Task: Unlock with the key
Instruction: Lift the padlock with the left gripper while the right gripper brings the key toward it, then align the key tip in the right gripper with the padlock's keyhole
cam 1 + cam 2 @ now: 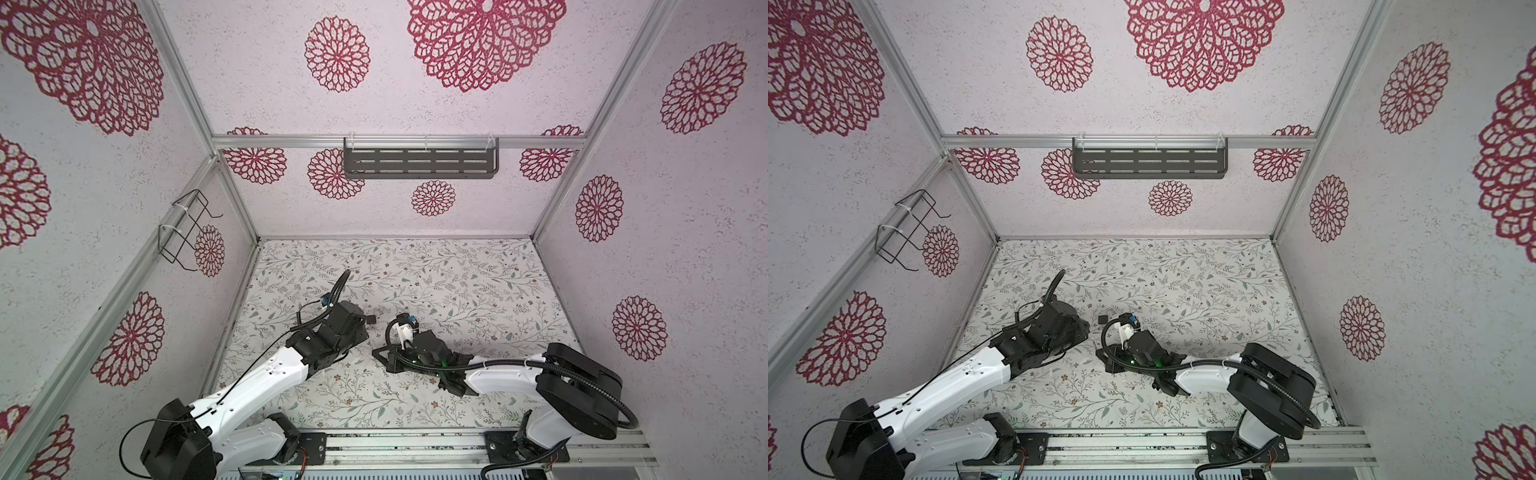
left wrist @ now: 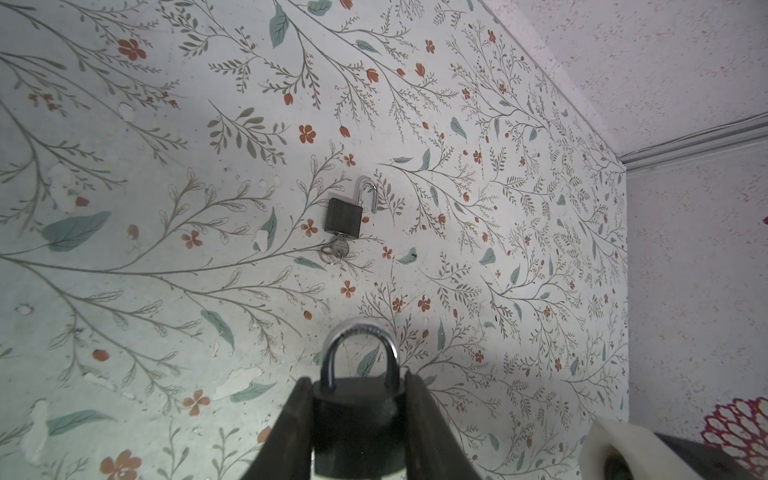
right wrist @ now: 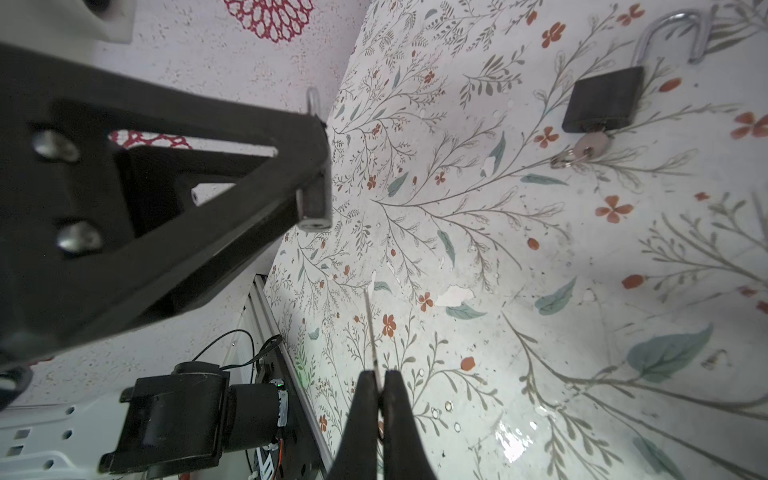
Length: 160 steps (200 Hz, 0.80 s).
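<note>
My left gripper (image 2: 358, 378) is shut on the black body of a padlock (image 2: 357, 415), and the padlock's silver shackle (image 2: 360, 340) stands closed beyond the fingertips. The right wrist view shows this padlock's silver underside (image 3: 314, 210) sticking out past the left fingers. My right gripper (image 3: 379, 376) is shut on a thin key (image 3: 371, 332), seen edge-on. The key's tip points toward the padlock's underside but stays a short way apart from it. In both top views the two grippers (image 1: 365, 332) (image 1: 375, 354) face each other at mid-table, with the held padlock and key hidden.
A second black padlock (image 2: 344, 217) (image 3: 602, 99) (image 1: 370, 319) lies on the floral table with its shackle open and a key with a ring in its base. A dark slotted shelf (image 1: 420, 160) hangs on the back wall. A wire basket (image 1: 187, 228) hangs on the left wall.
</note>
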{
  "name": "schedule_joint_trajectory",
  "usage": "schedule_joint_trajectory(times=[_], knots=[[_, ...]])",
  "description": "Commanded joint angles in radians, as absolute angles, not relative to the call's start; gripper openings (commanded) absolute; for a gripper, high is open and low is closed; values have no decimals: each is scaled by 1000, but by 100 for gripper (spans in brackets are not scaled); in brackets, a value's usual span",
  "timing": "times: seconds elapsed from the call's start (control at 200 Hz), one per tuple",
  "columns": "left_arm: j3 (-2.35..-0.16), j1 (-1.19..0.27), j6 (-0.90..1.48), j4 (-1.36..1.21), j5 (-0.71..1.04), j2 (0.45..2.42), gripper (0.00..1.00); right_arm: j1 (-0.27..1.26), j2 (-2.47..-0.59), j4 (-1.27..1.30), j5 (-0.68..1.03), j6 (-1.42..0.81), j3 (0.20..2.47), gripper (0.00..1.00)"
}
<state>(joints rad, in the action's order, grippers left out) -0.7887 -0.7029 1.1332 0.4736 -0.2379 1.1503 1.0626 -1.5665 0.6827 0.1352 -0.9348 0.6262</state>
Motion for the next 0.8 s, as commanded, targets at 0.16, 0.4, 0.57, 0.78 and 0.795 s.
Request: schedule_joint_trajectory(times=[0.16, 0.4, 0.57, 0.78, 0.795], knots=[[-819, -718, 1127, 454, -259, 1132, 0, 1072, -1581, 771, 135, -947, 700, 0], [-827, -718, 1112, 456, -261, 1131, 0, 1072, -1606, 747, 128, -947, 726, 0], [-825, -718, 1109, 463, -271, 1123, 0, 1072, -1604, 733, 116, -942, 721, 0], [-819, -718, 1107, 463, -280, 1111, 0, 1073, -1587, 720, 105, -933, 705, 0], [-818, -718, 1107, 463, -282, 1111, 0, 1073, -1586, 718, 103, -933, 704, 0]])
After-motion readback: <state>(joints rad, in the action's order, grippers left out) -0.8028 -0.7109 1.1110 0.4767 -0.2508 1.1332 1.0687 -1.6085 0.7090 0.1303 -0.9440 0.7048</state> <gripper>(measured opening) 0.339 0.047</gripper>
